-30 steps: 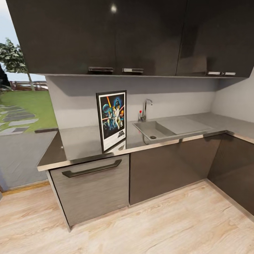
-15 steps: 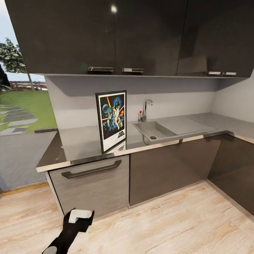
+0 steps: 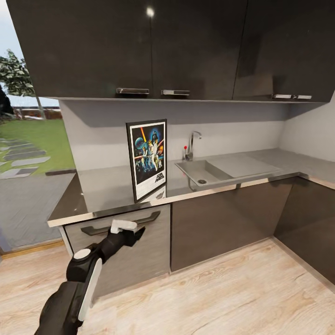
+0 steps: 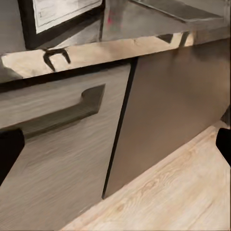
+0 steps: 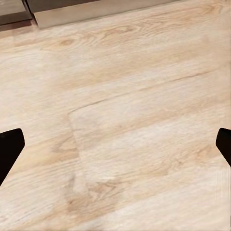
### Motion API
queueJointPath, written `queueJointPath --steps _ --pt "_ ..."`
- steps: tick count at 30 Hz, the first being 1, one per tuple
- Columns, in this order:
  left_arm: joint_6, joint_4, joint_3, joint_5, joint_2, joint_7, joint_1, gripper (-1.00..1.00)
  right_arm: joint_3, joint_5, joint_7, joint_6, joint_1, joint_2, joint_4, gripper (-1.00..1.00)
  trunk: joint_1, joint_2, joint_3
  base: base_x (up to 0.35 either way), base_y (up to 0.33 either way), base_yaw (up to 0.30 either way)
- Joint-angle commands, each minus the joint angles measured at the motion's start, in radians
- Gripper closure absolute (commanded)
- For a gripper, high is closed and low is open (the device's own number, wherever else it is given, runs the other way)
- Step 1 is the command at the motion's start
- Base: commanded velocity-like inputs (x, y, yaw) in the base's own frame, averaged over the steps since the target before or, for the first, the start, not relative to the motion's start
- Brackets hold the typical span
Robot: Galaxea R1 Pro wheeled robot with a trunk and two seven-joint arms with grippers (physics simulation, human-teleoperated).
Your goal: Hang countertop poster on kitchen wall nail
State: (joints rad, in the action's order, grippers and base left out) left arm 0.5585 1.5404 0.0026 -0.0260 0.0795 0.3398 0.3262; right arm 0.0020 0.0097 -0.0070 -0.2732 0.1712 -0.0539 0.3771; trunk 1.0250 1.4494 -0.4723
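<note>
Since half a second ago the left arm has risen from the bottom edge of the head view: its left claw [image 3: 134,231] now sits in front of the light wood-grain drawer front [image 3: 122,253], just below the dark bar handle [image 3: 122,223], where earlier it hung lower, over the floor. A full second ago no arm was in the picture at all. The camera itself has barely shifted, and the poster has not moved.

The poster [image 3: 147,158] stands upright on the kitchen surface [image 3: 100,186], near its front edge, left of the sink [image 3: 201,172] and the chrome tap [image 3: 192,144]. Its white lower border carries a black "STAR WARS" logo; the smaller print under it is too fine to read.

In the left wrist view the poster's bottom corner [image 4: 57,19] shows above the metallic edge of the surface, with the handle recess [image 4: 72,108] below. The two dark fingertips [image 4: 9,149] sit at opposite edges of that picture, so the left claw is spread wide and holds nothing.

In the right wrist view the right claw [image 5: 115,149] is likewise spread apart, its fingertips [image 5: 10,147] at opposite edges over the pale wooden floor [image 5: 125,120].
</note>
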Motion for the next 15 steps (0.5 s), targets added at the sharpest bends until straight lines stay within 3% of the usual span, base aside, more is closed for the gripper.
queueJointPath --steps 1,11,12,14,15 --pt "0.022 0.000 0.001 -0.002 0.000 0.020 0.027 -1.00 0.000 0.001 -0.001 -0.003 0.001 -0.001 -0.001 -1.00 0.000 0.001 -0.001 0.000 0.000 0.000" --pt "0.202 -0.015 0.005 0.006 -0.004 0.073 0.281 -1.00 0.002 0.001 0.001 -0.004 0.001 -0.006 -0.001 -1.00 0.000 0.001 -0.001 0.000 0.000 0.000" --pt "0.225 -0.031 0.018 0.007 -0.016 0.075 0.323 -1.00 0.002 0.001 0.003 -0.023 0.001 -0.024 0.001 -1.00 0.000 0.001 -0.001 0.000 0.000 0.000" --pt "0.226 -0.032 0.021 0.007 -0.025 0.076 0.326 -1.00 0.002 0.001 0.004 -0.045 0.001 -0.030 0.001 -1.00 0.000 0.001 -0.001 0.000 0.000 0.000" --pt "0.224 -0.035 0.025 0.004 -0.043 0.075 0.330 -1.00 -0.002 0.000 0.005 -0.112 0.000 -0.045 -0.002 -1.00 0.000 0.001 -0.001 0.000 0.000 0.000"
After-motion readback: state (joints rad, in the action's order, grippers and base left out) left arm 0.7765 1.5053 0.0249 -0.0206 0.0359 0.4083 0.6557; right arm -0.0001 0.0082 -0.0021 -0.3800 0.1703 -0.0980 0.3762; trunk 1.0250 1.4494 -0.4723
